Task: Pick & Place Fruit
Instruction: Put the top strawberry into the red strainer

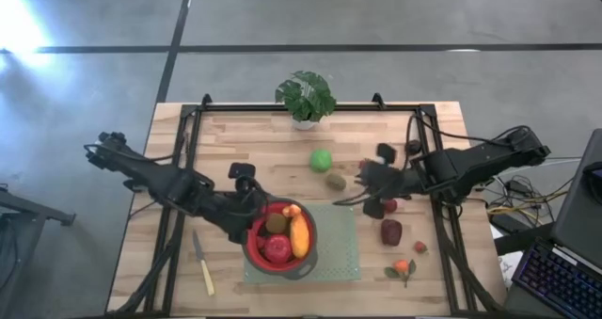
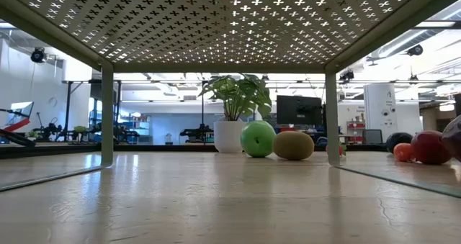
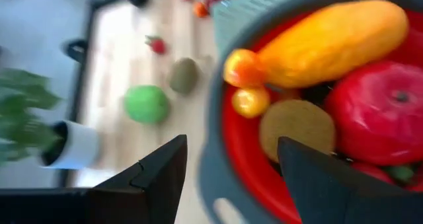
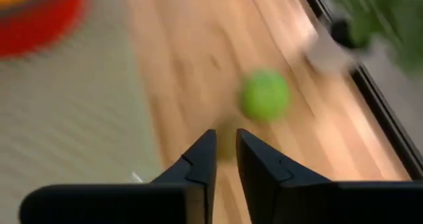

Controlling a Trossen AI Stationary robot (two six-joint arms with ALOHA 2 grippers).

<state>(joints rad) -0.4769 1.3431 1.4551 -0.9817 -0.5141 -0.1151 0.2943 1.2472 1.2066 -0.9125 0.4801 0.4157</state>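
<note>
A red bowl with a grey rim [image 1: 256, 253] stands on a green mat and holds an orange elongated piece [image 3: 330, 36], a red apple [image 3: 380, 108], a kiwi [image 3: 296, 128] and small orange pieces. My left gripper [image 1: 252, 209] hovers open over the bowl's left rim [image 3: 211, 151], with nothing between its fingers. A green ball [image 1: 322, 160] and a kiwi [image 1: 335, 181] rest on the bare wood. My right gripper [image 1: 360, 189] hangs just right of that kiwi, above the table. Its fingertips [image 4: 205, 148] are nearly together and hold nothing.
A potted plant [image 1: 306, 98] stands at the far edge. A dark-red lump [image 1: 391, 231] and small red and orange pieces [image 1: 403, 266] lie right of the mat [image 1: 339, 263]. A pale-handled knife [image 1: 203, 263] lies left of the bowl. A black frame [image 1: 188, 168] borders the table.
</note>
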